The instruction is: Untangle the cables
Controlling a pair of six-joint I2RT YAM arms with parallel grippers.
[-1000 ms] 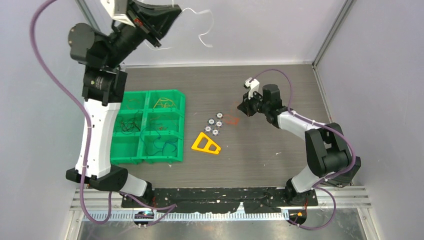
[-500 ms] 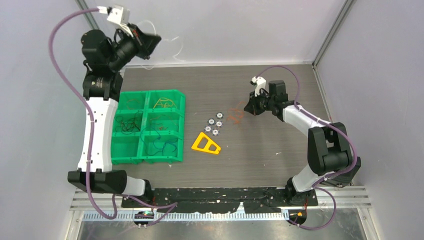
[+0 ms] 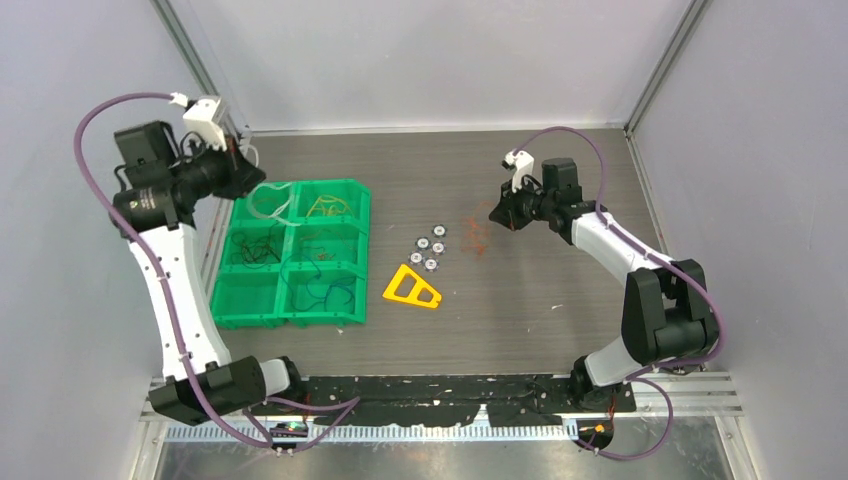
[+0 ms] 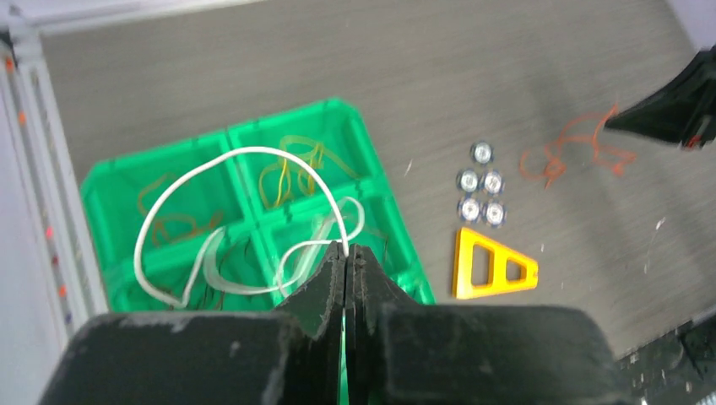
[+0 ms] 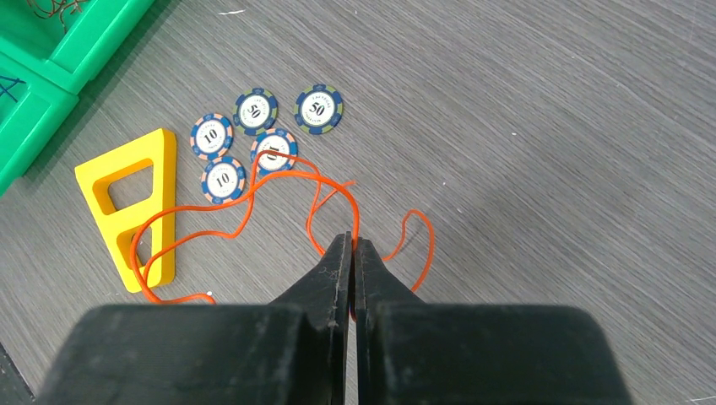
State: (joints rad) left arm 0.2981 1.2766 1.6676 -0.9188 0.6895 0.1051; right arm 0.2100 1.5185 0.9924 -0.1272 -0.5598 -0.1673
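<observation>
**Left gripper** [image 4: 347, 253]: jaws pressed together, pinching a white cable [image 4: 253, 150].
- The left wrist view shows the strand arcing out from the tips over the green tray [image 3: 250, 298], at the left of the table.
- In the top view it is only a faint pale curl over the tray's far-left compartment.

**Right gripper** [image 5: 353, 245]: jaws closed on an orange cable [image 5: 251, 202] at mid-table, right of the tray.
- The right wrist view resolves its loops crossing the yellow triangle [image 5: 163, 169] and one of five poker chips [image 5: 318, 108].
- The top view gives just an orange smudge beside the chips.

**Tray contents:** the top view shows the whole tray.
- Yellow cables [image 3: 325, 207] are in the far-right compartment.
- Black cables [image 3: 255, 250] are in the middle-left compartment.
- Blue cables [image 3: 325, 290] are in the near-right compartment.
</observation>
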